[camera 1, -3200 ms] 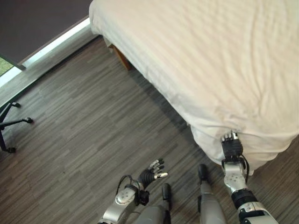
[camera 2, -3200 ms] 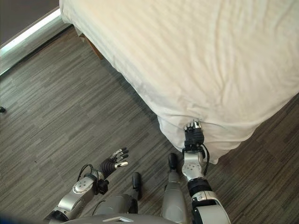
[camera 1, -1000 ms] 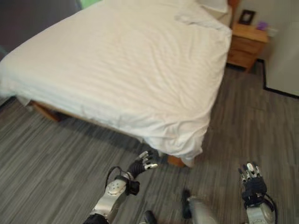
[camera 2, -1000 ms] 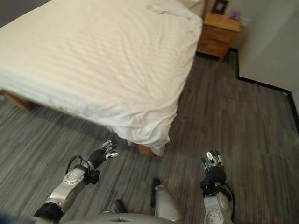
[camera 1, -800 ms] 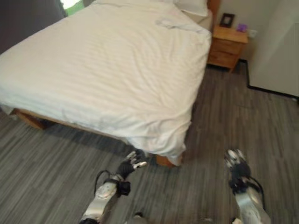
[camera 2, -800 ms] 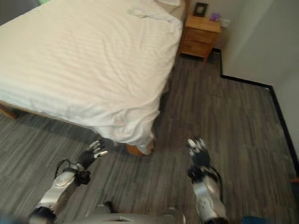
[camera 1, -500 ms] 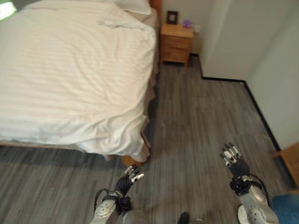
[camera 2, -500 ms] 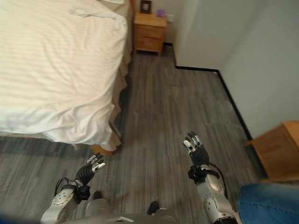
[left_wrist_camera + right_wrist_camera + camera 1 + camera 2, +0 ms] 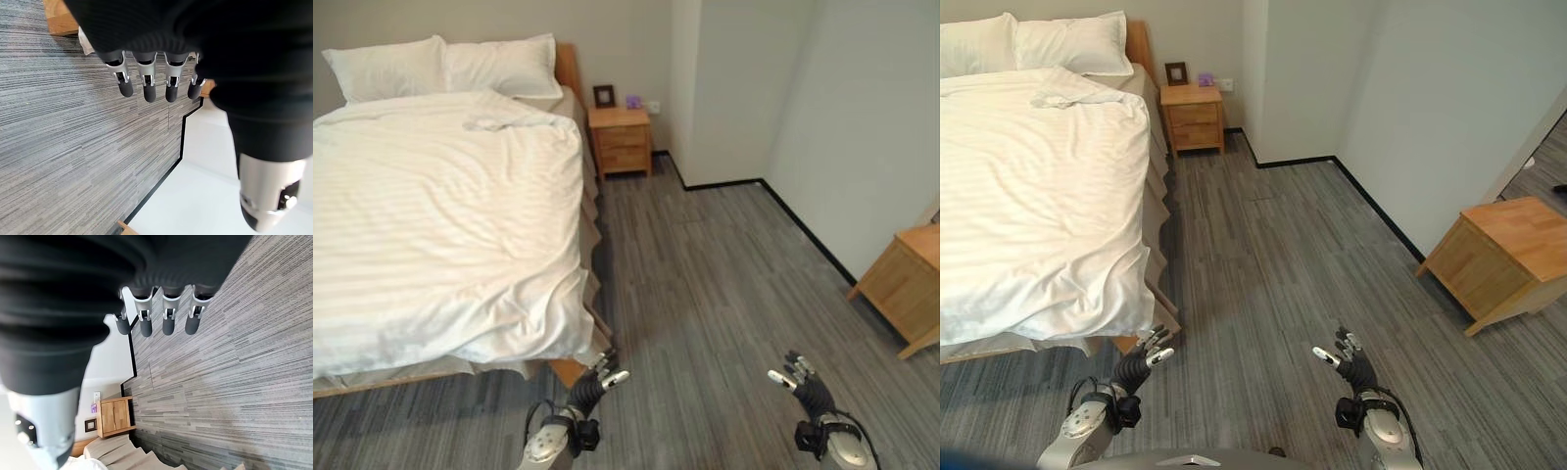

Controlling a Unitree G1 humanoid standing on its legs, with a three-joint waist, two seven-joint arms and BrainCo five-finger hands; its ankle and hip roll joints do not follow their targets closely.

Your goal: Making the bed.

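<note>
Two hands hang empty above the grey plank floor (image 9: 724, 274) at the foot of the bed (image 9: 570, 370); the left hand (image 9: 590, 382) hovers just beside the foot corner, fingers relaxed and spread, gripping nothing; the right hand (image 9: 1351, 367) is well apart from the bed, over bare floor, fingers likewise loose and holding nothing; a white duvet (image 9: 440, 245) lies across the mattress, its foot corner (image 9: 570, 333) drooping in soft folds over the edge, a small rumpled ridge (image 9: 499, 122) near the two pillows (image 9: 440, 67) at the headboard; a wooden nightstand (image 9: 620, 140) stands beside the bed's head, and another wooden cabinet (image 9: 1503, 259) sits by the right-hand wall. The duvet looks light, limp and bulky; it will likely fold and sag rather than slide as one piece, so the hem at the hanging corner, or the side edge, seems the sensible place to pinch; a smooth cover may slip from a loose grasp.
</note>
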